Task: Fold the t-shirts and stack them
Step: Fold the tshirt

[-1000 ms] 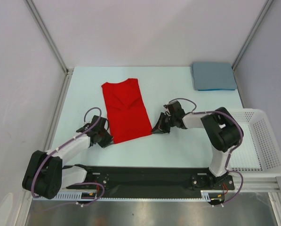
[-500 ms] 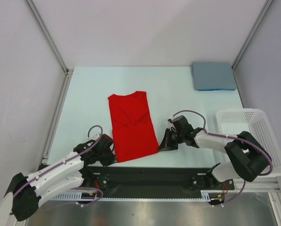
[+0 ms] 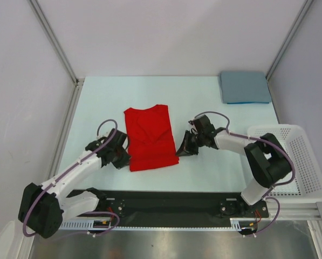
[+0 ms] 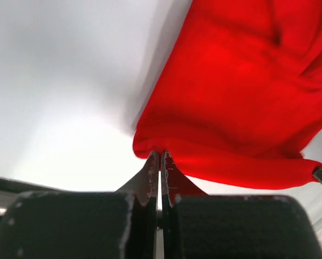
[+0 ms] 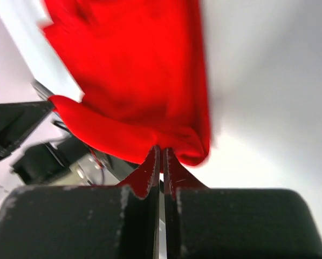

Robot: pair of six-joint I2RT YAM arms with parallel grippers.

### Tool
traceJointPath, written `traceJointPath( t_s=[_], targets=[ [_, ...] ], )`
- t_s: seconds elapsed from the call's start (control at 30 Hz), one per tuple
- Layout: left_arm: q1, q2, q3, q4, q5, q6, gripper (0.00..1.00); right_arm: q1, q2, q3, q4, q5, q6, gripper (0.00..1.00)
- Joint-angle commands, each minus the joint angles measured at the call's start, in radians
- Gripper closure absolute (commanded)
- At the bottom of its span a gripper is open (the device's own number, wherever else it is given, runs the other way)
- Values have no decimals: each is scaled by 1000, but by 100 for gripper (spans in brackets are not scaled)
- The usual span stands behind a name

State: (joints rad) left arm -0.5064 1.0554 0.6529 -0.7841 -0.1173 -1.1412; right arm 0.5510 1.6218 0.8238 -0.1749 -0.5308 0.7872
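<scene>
A bright red t-shirt (image 3: 149,137) lies folded into a long strip on the middle of the table, neck end away from the arms. My left gripper (image 3: 125,158) is shut on the near left corner of its hem (image 4: 150,148). My right gripper (image 3: 178,151) is shut on the near right corner (image 5: 190,148). Both wrist views show the near edge of the red cloth lifted a little off the surface between the two grippers. A slate blue t-shirt (image 3: 244,87), folded square, rests at the far right corner.
A white mesh basket (image 3: 293,162) stands at the right edge of the table, next to the right arm. Grey walls with metal posts close in the back and sides. A black rail with the arm bases (image 3: 166,204) runs along the near edge.
Both grippers had pulled the red t-shirt toward the near edge; now they have carried its near hem back away from the edge, so the strip looks shorter. The blue t-shirt has not moved.
</scene>
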Motion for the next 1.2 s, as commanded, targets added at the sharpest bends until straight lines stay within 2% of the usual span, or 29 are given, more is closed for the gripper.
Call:
traceJointPath(
  t_s=[0.0,0.23,0.27,0.5,0.83,1.17],
  targets=[
    [110,78,123,49,-1,199,100,-36,91,174,-64,-21,-60,100],
    [232,317,385,91,39,366,100,-98,308,515,-147,-50,-92,100],
    [245,369,407,98,42,376,100,-105,338,596,-167,-54,-95,100],
    [350,557,599,137,97,419,100,-140,544,895,-225,-92,-92,100],
    [402,711,843,151,188,457,100,-184,677,1100,-204,-138,-26,100],
    [448,811,922,167,216,440,100,-203,811,1256,-106,-181,63,100]
  ],
)
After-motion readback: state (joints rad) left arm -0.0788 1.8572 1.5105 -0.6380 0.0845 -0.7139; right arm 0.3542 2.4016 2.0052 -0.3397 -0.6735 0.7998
